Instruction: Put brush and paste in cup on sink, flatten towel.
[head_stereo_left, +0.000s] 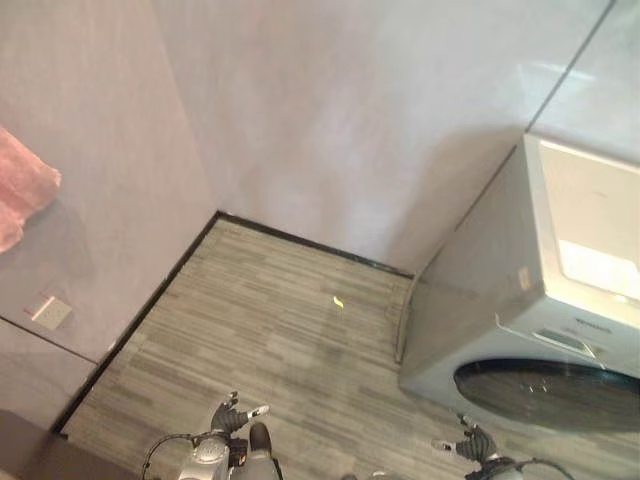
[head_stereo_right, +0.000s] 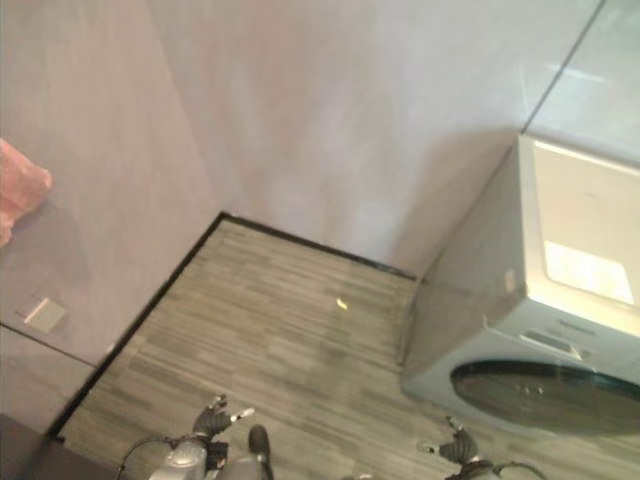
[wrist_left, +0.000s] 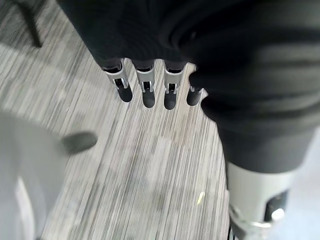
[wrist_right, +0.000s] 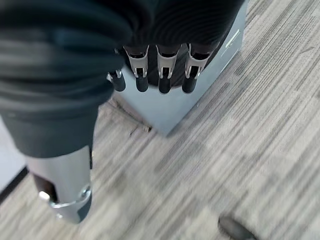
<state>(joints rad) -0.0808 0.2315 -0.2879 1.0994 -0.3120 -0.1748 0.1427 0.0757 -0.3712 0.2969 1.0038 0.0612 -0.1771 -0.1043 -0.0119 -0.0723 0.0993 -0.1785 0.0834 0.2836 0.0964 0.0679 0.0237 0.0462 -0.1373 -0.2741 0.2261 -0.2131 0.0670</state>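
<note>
- A fluffy pink cloth towel (head_stereo_left: 22, 185) hangs against a smooth, faintly glossy grey wall (head_stereo_left: 330, 110).
- The floor (head_stereo_left: 270, 330) looks like matt grey wood-grain planking (streaked light and dark).
- The washing machine (head_stereo_left: 530, 290) has a smooth silver-grey casing and a dark glossy door (head_stereo_left: 550, 393).
- The left hand (wrist_left: 150, 87) shows silvery metal fingers under a matt ribbed cover.

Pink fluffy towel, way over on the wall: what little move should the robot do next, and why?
Probably turn toward its left. The pink fluffy towel hangs at the far left edge of the head view, while the view faces a bare corner and a grey front-loading washing machine. The left hand and right hand hang with straight fingers, holding nothing.
</note>
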